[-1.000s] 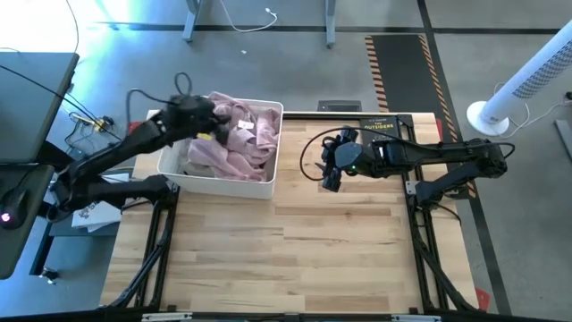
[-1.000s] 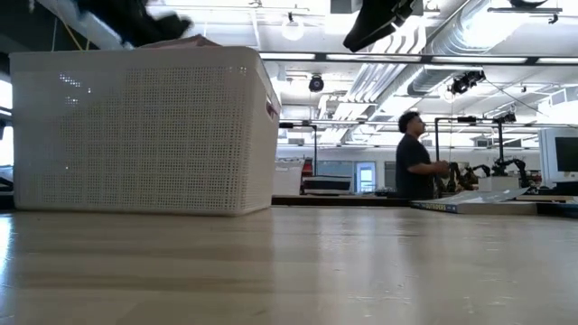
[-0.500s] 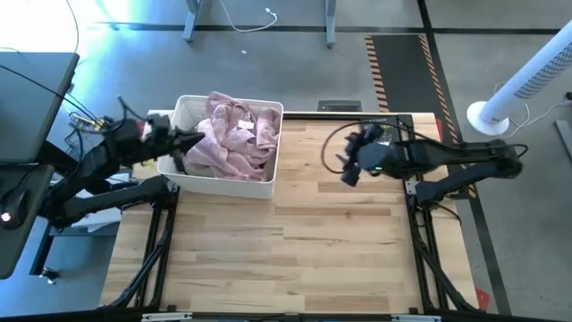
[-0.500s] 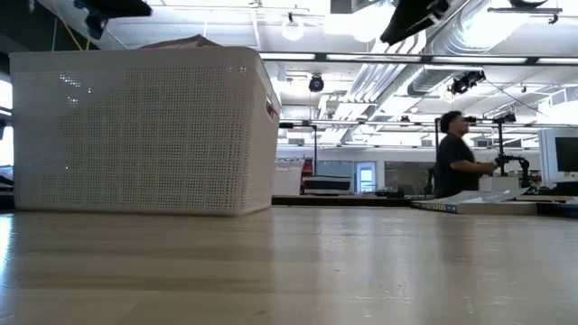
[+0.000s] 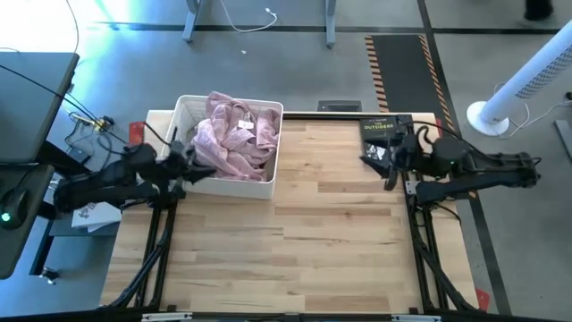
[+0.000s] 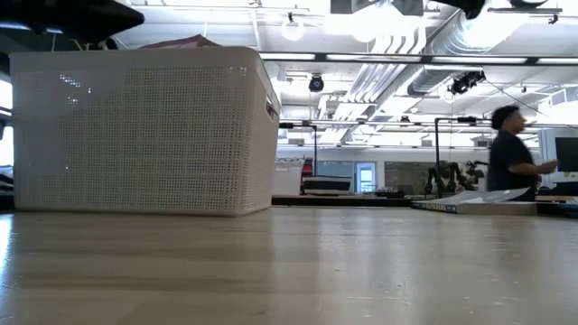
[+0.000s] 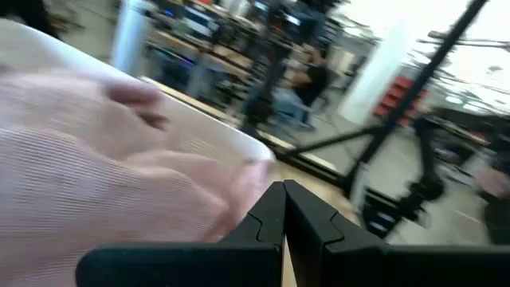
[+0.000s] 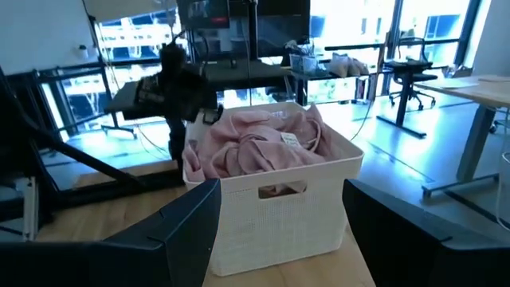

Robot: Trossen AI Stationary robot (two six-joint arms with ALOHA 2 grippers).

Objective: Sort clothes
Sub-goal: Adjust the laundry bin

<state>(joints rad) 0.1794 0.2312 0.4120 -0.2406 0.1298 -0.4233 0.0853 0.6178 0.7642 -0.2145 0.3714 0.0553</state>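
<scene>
Light pink garment (image 5: 234, 136) heaped in white lattice basket (image 5: 223, 184) at table's far left. Left gripper (image 5: 185, 165) above basket's front-left part, fingers pressed together, empty. Right gripper (image 5: 386, 165) near black book (image 5: 379, 131), partly open, empty.

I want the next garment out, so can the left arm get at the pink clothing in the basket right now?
Probably yes. The left gripper, fingers shut, sits just above the white basket, whose top is open, and the pink clothing is heaped above the rim.
</scene>
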